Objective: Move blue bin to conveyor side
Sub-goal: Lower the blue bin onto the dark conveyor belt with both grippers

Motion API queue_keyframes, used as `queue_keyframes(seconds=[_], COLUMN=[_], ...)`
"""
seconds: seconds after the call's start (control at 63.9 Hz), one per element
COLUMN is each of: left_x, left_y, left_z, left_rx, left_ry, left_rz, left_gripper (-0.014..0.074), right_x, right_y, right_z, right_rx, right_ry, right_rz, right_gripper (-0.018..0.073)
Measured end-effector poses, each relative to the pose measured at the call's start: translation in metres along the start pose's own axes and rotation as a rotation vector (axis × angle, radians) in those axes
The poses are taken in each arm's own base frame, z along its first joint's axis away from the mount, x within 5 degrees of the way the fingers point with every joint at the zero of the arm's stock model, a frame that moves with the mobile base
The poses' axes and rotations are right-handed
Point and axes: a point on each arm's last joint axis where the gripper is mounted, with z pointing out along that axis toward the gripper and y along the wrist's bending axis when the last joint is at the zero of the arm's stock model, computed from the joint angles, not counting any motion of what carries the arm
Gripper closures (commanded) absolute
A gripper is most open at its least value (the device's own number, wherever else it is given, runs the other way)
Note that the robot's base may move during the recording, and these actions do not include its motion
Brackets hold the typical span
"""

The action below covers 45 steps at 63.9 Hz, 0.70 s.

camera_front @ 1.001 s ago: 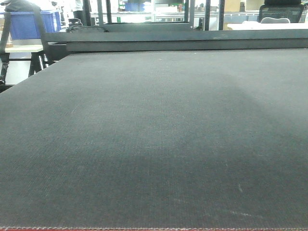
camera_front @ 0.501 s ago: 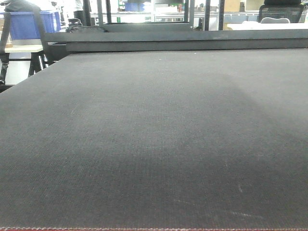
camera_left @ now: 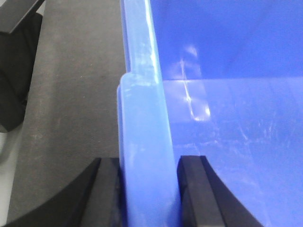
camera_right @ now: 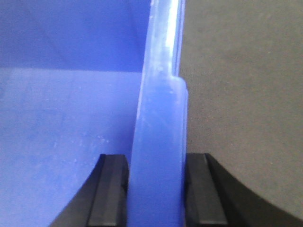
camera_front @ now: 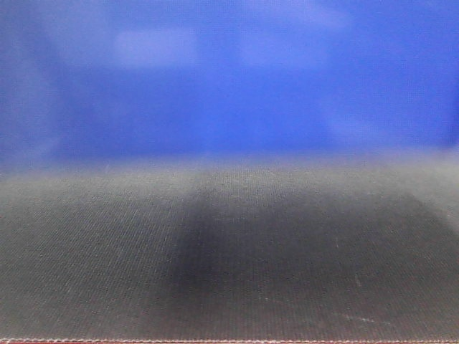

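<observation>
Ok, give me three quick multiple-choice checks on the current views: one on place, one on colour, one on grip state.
1. Where is the blue bin in the front view?
A. across the upper half, above the conveyor
B. only in the lower left corner
C. not in view

2. What colour is the conveyor surface?
A. white
B. dark grey
C. green

3. How are the left gripper and right gripper?
A. both open, away from the bin
B. each shut on the bin's rim
C. only the left one grips

Answers: 1 A, blue fills the top of the front view; 2 B, the woven surface is dark grey; 3 B, each wrist view shows the rim pinched from both sides.
</observation>
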Motion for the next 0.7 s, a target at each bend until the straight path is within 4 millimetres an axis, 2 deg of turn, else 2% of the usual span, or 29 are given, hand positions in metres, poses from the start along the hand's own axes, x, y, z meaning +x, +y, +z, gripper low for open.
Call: queue_keyframes(seconds=[0.25, 0.375, 0.501, 0.704], left_x=[0.025, 0.035, 0.037, 0.038], left_y=[0.004, 0.005, 0.006, 0.006], left_z=[0.042, 0.060, 0.079, 0.109], left_rx=[-0.007, -0.008, -0.010, -0.010], left_ry=[-0.046, -0.031, -0.011, 0.029], left_rz=[0.024, 0.028, 0.029, 0.026], left_gripper=[0.0615, 0.0615, 0.0615, 0.0615], right_x=[0.024, 0.035, 0.043, 0.042], right_y=[-0.005, -0.007, -0.009, -0.010], right_z=[0.053, 0.068, 0.079, 0.094], right_rx=[0.004, 0.007, 0.006, 0.013], right_ry=[-0.027, -0.030, -0.042, -0.057], right_rz=[-0.002, -0.002, -0.002, -0.001], right_gripper=[0.0640, 0.0640, 0.0640, 0.0640])
